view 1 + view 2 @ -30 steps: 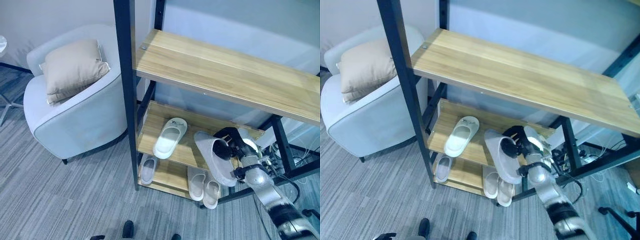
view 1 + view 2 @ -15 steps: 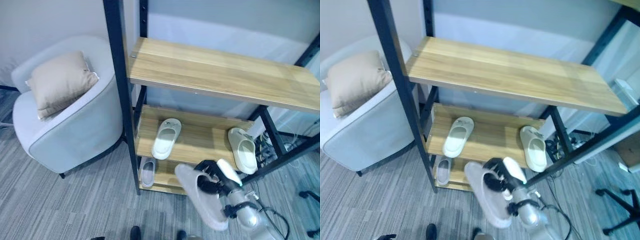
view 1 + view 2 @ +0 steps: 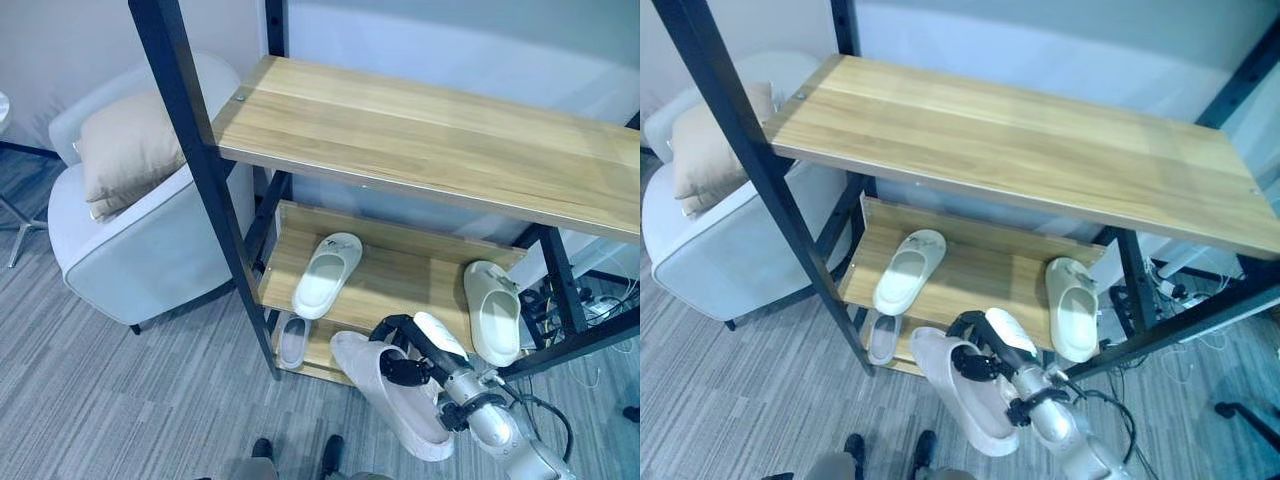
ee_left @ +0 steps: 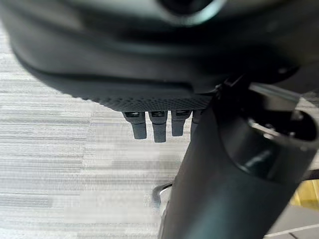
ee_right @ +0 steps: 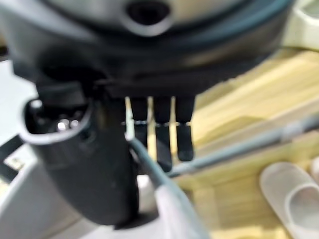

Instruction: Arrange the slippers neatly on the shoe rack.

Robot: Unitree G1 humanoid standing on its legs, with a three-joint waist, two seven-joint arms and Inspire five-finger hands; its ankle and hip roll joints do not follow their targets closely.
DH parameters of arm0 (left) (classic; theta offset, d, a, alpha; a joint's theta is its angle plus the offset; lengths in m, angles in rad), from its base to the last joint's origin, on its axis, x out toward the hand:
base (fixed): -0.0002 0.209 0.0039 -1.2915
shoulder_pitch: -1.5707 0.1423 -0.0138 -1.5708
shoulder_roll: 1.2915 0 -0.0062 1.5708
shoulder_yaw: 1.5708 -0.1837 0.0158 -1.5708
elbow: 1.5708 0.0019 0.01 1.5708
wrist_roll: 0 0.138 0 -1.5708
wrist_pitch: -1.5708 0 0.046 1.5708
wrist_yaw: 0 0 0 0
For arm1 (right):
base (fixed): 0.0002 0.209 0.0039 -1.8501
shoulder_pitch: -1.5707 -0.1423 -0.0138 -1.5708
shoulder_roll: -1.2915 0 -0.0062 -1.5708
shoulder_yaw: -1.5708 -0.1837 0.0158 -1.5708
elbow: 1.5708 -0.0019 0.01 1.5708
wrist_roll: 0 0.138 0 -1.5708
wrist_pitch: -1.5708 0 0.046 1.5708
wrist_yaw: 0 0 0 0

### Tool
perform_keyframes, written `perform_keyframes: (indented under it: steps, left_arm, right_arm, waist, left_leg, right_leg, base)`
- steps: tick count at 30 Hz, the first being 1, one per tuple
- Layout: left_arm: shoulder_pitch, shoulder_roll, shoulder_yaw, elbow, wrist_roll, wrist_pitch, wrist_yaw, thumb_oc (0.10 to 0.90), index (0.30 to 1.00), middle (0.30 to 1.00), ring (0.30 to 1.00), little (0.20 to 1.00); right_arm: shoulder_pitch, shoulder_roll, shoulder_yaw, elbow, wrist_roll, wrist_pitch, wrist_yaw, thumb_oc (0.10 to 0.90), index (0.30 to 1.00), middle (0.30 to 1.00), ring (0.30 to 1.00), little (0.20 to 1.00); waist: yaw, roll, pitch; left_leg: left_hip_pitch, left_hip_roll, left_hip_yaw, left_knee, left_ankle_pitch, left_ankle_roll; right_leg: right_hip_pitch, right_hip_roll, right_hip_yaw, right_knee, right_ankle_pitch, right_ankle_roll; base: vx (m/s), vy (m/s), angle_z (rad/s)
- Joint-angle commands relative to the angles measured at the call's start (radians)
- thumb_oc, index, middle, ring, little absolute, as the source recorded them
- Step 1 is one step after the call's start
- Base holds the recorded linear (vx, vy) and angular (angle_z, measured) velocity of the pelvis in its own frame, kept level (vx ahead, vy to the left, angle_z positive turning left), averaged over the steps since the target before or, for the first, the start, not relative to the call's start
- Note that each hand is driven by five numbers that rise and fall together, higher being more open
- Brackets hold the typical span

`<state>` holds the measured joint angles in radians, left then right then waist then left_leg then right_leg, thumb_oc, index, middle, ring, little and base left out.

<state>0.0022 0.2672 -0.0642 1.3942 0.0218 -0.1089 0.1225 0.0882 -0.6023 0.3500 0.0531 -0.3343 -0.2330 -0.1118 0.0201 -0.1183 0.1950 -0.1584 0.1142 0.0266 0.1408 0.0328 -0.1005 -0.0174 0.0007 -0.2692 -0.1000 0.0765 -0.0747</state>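
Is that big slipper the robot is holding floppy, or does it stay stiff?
Probably fairly stiff: the grey slipper keeps its flat shape though the right hand pinches just one end. It looks like foam, so likely light. Held by its edge, it might swing or slip.

The dark left hand (image 4: 149, 84) hangs over grey striped carpet floor (image 4: 55, 169), its textured black palm spanning the upper part of the view. A row of short dark fingers (image 4: 158, 127) points straight down from the palm, relaxed and holding nothing. Beside them the thick dark thumb (image 4: 234, 179) stands out large and close. Past the thumb, a small patch of yellowish wood (image 4: 306, 194) shows, possibly part of a shelf board.
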Motion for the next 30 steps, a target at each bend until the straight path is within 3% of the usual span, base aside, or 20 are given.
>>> perform_keyframes:
  steps: [1, 2, 3, 10, 13, 16, 17, 19, 20, 21, 22, 23, 27, 28, 30]
  left_arm:
    - [-0.03, 0.011, -0.038, 0.018, 0.08, -0.011, 0.015, 0.8, 0.9, 0.9, 0.9, 0.9]
    - [-0.028, 0.006, -0.041, 0.029, 0.109, -0.004, 0.012, 0.8, 0.9, 0.9, 0.9, 0.9]
    - [-0.033, 0.007, -0.041, 0.018, 0.104, -0.006, 0.015, 0.8, 0.9, 0.9, 0.9, 0.9]
    - [-0.088, 0.023, -0.027, -0.02, 0.048, -0.014, 0.026, 0.8, 0.9, 0.9, 0.9, 0.9]
    - [-0.153, 0.037, -0.059, -0.056, 0.035, -0.024, 0.044, 0.8, 0.9, 0.9, 0.9, 0.9]
    - [-0.2, 0.045, -0.079, -0.073, 0.013, -0.027, 0.06, 0.8, 0.9, 0.9, 0.9, 0.9]
    - [-0.238, 0.058, -0.102, -0.095, 0.0, -0.033, 0.064, 0.8, 0.9, 0.9, 0.9, 0.9]
    - [-0.254, 0.065, -0.113, -0.105, -0.003, -0.039, 0.063, 0.8, 0.9, 0.9, 0.9, 0.9]
    - [-0.284, 0.069, -0.114, -0.127, -0.041, -0.051, 0.044, 0.8, 0.9, 0.9, 0.9, 0.9]
    - [-0.285, 0.07, -0.113, -0.127, -0.041, -0.051, 0.044, 0.8, 0.9, 0.9, 0.9, 0.9]
    - [-0.296, 0.082, -0.109, -0.143, -0.081, -0.064, 0.038, 0.8, 0.9, 0.9, 0.9, 0.9]
    - [-0.298, 0.089, -0.105, -0.149, -0.099, -0.068, 0.037, 0.8, 0.9, 0.9, 0.9, 0.9]
    - [-0.309, 0.099, -0.092, -0.16, -0.168, -0.086, 0.038, 0.8, 0.9, 0.9, 0.9, 0.9]
    - [-0.306, 0.108, -0.087, -0.184, -0.197, -0.095, 0.028, 0.8, 0.9, 0.9, 0.9, 0.9]
    - [-0.304, 0.118, -0.087, -0.194, -0.211, -0.102, 0.033, 0.8, 0.9, 0.9, 0.9, 0.9]
  right_arm:
    - [-0.057, -0.012, -0.027, -0.135, 0.037, -0.082, -0.033, 0.4, 0.3, 0.3, 0.3, 0.3]
    - [-0.019, -0.009, -0.046, -0.152, 0.049, -0.087, -0.022, 0.4, 0.3, 0.3, 0.3, 0.3]
    - [-0.006, -0.007, -0.054, -0.156, 0.05, -0.083, -0.023, 0.4, 0.3, 0.3, 0.3, 0.3]
    - [-0.017, 0.017, -0.019, -0.184, 0.051, -0.07, 0.0, 0.4, 0.3, 0.3, 0.3, 0.3]
    - [-0.052, 0.027, 0.018, -0.16, 0.039, -0.055, 0.01, 0.4, 0.3, 0.3, 0.3, 0.3]
    - [-0.125, 0.032, 0.055, -0.137, 0.025, -0.046, -0.001, 0.4, 0.3, 0.3, 0.3, 0.3]
    - [-0.17, 0.037, 0.077, -0.123, 0.021, -0.041, -0.008, 0.4, 0.3, 0.3, 0.3, 0.3]
    - [-0.174, 0.037, 0.081, -0.113, 0.022, -0.044, -0.012, 0.4, 0.3, 0.3, 0.3, 0.3]
    - [-0.193, 0.027, 0.091, -0.106, 0.01, -0.041, -0.016, 0.4, 0.3, 0.3, 0.3, 0.3]
    - [-0.195, 0.027, 0.091, -0.105, 0.009, -0.041, -0.016, 0.4, 0.3, 0.3, 0.3, 0.3]
    - [-0.209, 0.015, 0.104, -0.093, -0.01, -0.037, -0.01, 0.4, 0.3, 0.3, 0.3, 0.3]
    - [-0.214, 0.005, 0.112, -0.097, -0.021, -0.039, -0.006, 0.4, 0.3, 0.3, 0.3, 0.3]
    - [-0.255, -0.018, 0.147, -0.07, -0.031, -0.037, -0.001, 0.4, 0.3, 0.3, 0.3, 0.3]
    - [-0.282, -0.026, 0.163, -0.065, -0.029, -0.036, 0.008, 0.4, 0.3, 0.3, 0.3, 0.3]
    - [-0.302, -0.035, 0.173, -0.062, -0.03, -0.036, 0.01, 0.4, 0.3, 0.3, 0.3, 0.3]
  waist:
    - [0.017, -0.038, -0.001]
    - [0.0, -0.019, -0.025]
    - [-0.001, -0.017, -0.032]
    - [-0.012, -0.041, -0.041]
    - [-0.024, -0.055, -0.021]
    - [-0.026, -0.058, 0.023]
    - [-0.02, -0.063, 0.064]
    - [-0.028, -0.059, 0.074]
    - [-0.035, -0.051, 0.113]
    - [-0.037, -0.05, 0.11]
    - [-0.041, -0.031, 0.117]
    - [-0.046, -0.023, 0.112]
    - [-0.046, -0.014, 0.116]
    - [-0.045, -0.004, 0.104]
    - [-0.042, -0.001, 0.1]
  left_leg:
    - [-0.04, 0.063, -0.04, -0.089, -0.01, 0.022]
    - [0.016, 0.082, -0.008, -0.186, 0.025, 0.005]
    - [0.03, 0.081, 0.0, -0.204, 0.044, -0.001]
    - [0.07, 0.039, 0.06, -0.196, -0.002, 0.022]
    - [0.043, 0.027, 0.098, -0.132, -0.044, 0.041]
    - [0.009, 0.043, 0.136, -0.085, -0.065, 0.04]
    - [-0.07, 0.059, 0.165, 0.021, -0.09, 0.04]
    - [-0.122, 0.064, 0.158, 0.09, -0.116, 0.046]
    - [-0.211, 0.068, 0.142, 0.208, -0.158, 0.058]
    - [-0.221, 0.07, 0.14, 0.217, -0.162, 0.058]
    - [-0.305, 0.077, 0.11, 0.341, -0.224, 0.068]
    - [-0.362, 0.085, 0.1, 0.406, -0.249, 0.076]
    - [-0.504, 0.104, 0.072, 0.578, -0.299, 0.089]
    - [-0.599, 0.118, 0.05, 0.677, -0.33, 0.099]
    - [-0.645, 0.124, 0.042, 0.725, -0.349, 0.103]
  right_leg:
    - [0.052, -0.03, 0.062, 0.089, -0.199, 0.129]
    - [0.058, -0.03, 0.064, 0.098, -0.212, 0.136]
    - [0.055, -0.035, 0.06, 0.108, -0.211, 0.138]
    - [0.028, -0.087, 0.116, 0.09, -0.155, 0.179]
    - [-0.003, -0.114, 0.136, 0.092, -0.141, 0.194]
    - [-0.095, -0.129, 0.104, 0.17, -0.113, 0.205]
    - [-0.174, -0.16, 0.032, 0.238, -0.096, 0.206]
    - [-0.205, -0.164, 0.033, 0.267, -0.108, 0.204]
    - [-0.29, -0.173, 0.052, 0.359, -0.133, 0.185]
    - [-0.298, -0.173, 0.051, 0.365, -0.136, 0.185]
    - [-0.383, -0.181, 0.067, 0.491, -0.191, 0.177]
    - [-0.444, -0.187, 0.068, 0.559, -0.221, 0.166]
    - [-0.576, -0.195, 0.083, 0.719, -0.282, 0.144]
    - [-0.679, -0.198, 0.094, 0.824, -0.327, 0.129]
    - [-0.73, -0.197, 0.098, 0.876, -0.348, 0.12]
  base:
    - [0.23, 0.32, -0.07]
    - [0.24, 0.361, -0.17]
    - [0.24, 0.399, -0.26]
    - [0.07, 0.175, -0.47]
    - [-0.04, 0.099, -0.3]
    - [-0.21, 0.032, -0.27]
    - [-0.33, 0.01, -0.77]
    - [-0.26, 0.016, -0.78]
    - [-0.23, 0.034, -0.16]
    - [-0.18, 0.049, 0.15]
    - [-0.05, 0.021, 0.06]
    - [-0.08, 0.005, -0.07]
    - [-0.08, -0.032, -0.01]
    - [-0.08, -0.039, 0.02]
    - [-0.09, -0.05, 0.02]
